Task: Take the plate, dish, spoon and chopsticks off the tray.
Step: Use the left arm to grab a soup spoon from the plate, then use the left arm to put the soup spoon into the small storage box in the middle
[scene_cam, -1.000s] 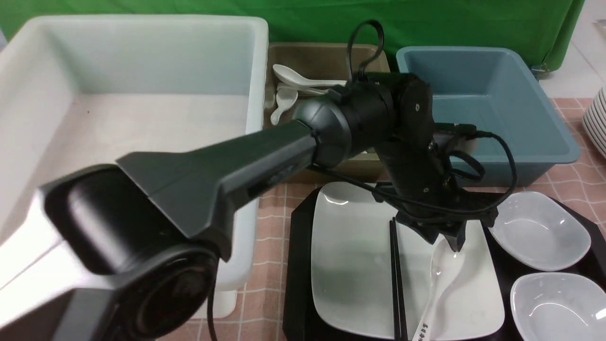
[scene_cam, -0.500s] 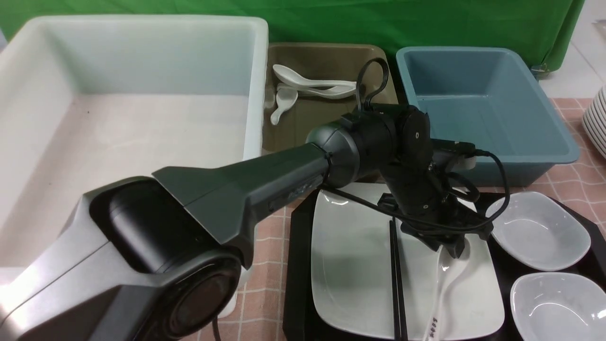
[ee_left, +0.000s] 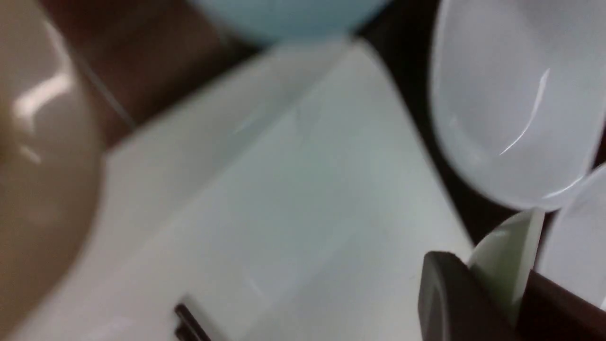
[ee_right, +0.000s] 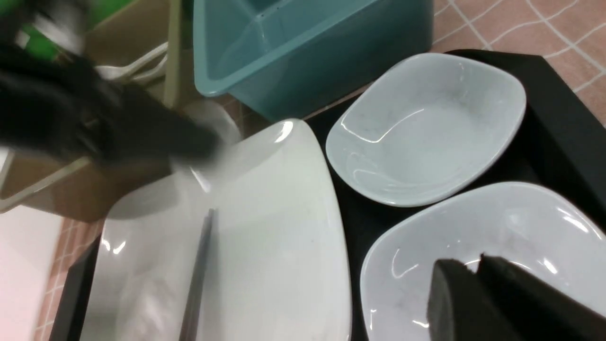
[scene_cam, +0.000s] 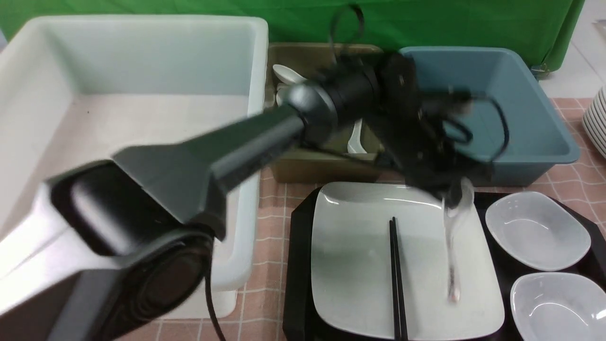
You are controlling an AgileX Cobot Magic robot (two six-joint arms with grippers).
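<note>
My left gripper (scene_cam: 450,196) is shut on the bowl end of the white spoon (scene_cam: 452,255), which hangs blurred above the right side of the square white plate (scene_cam: 355,265). In the left wrist view the spoon (ee_left: 509,255) is pinched between the fingers. The black chopsticks (scene_cam: 396,279) lie on the plate, which sits on the black tray (scene_cam: 296,265). Two small white dishes (scene_cam: 537,229) (scene_cam: 558,308) sit on the tray's right side. My right gripper (ee_right: 473,267) is slightly open and empty, just above the nearer dish (ee_right: 416,265).
Behind the tray stand a large white bin (scene_cam: 142,118), an olive bin (scene_cam: 307,166) holding several plain white spoons, and a blue bin (scene_cam: 497,109). A stack of white plates (scene_cam: 597,118) sits at the far right edge.
My left gripper closed on the spoon on the plate and has lifted it, swinging up and back toward the bins. The spoon now hangs off the plate. Chopsticks and dishes have not moved.
</note>
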